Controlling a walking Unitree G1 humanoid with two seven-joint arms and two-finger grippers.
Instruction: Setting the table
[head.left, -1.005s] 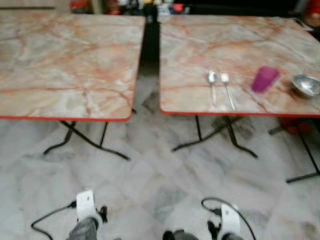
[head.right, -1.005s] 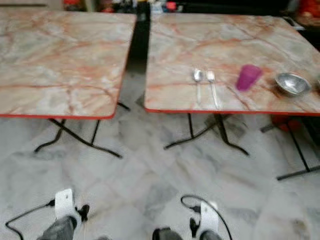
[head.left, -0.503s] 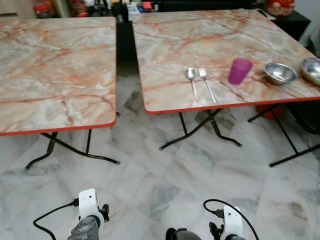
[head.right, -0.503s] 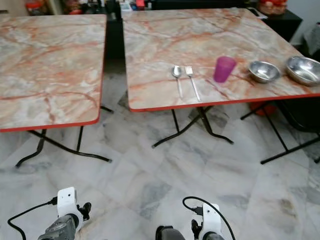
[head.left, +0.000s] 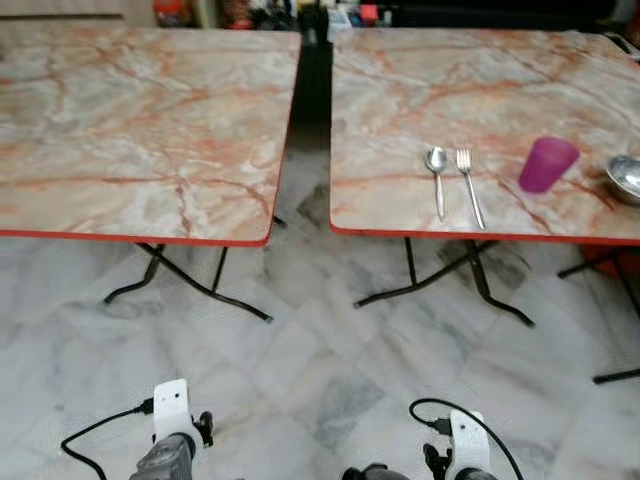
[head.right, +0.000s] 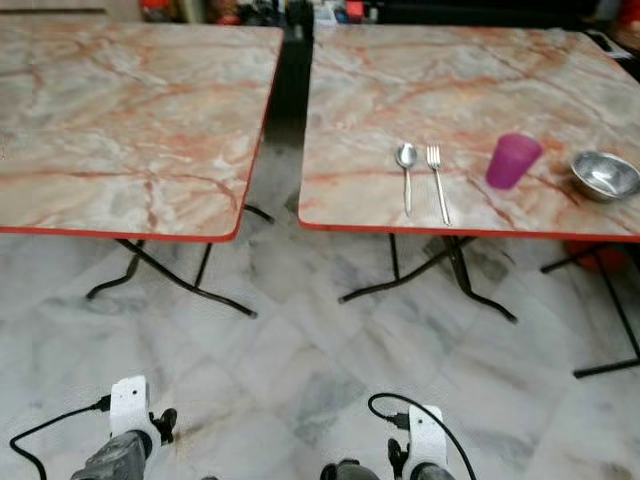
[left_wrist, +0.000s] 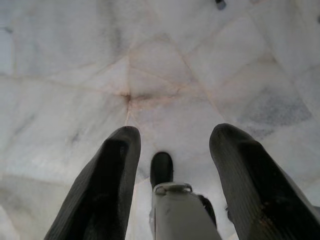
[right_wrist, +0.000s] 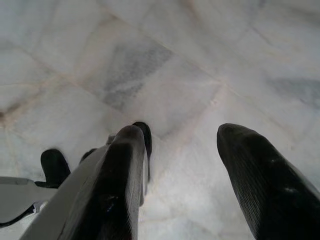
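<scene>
Two marble-topped tables with red edges stand ahead. On the right table (head.left: 400, 100) near its front edge lie a spoon (head.left: 437, 178) and a fork (head.left: 469, 185) side by side, with a purple cup (head.left: 546, 164) to their right and a steel bowl (head.left: 627, 178) beyond it. The left table (head.left: 130, 120) is bare. Both arms hang low at the bottom of the head views. My left gripper (left_wrist: 172, 142) is open over the floor, nothing between its fingers. My right gripper (right_wrist: 180, 145) is open too, also pointing at the floor.
A dark gap (head.left: 308, 90) separates the two tables. Black folding legs (head.left: 190, 285) show under each table on the pale marble floor (head.left: 320, 360). Bottles and jars (head.left: 270, 12) line the far edge. My fingers show in the wrist views.
The whole picture swung left half a second ago and has swung back right; the second bowl is out of frame. Tableware and arms have not moved.
</scene>
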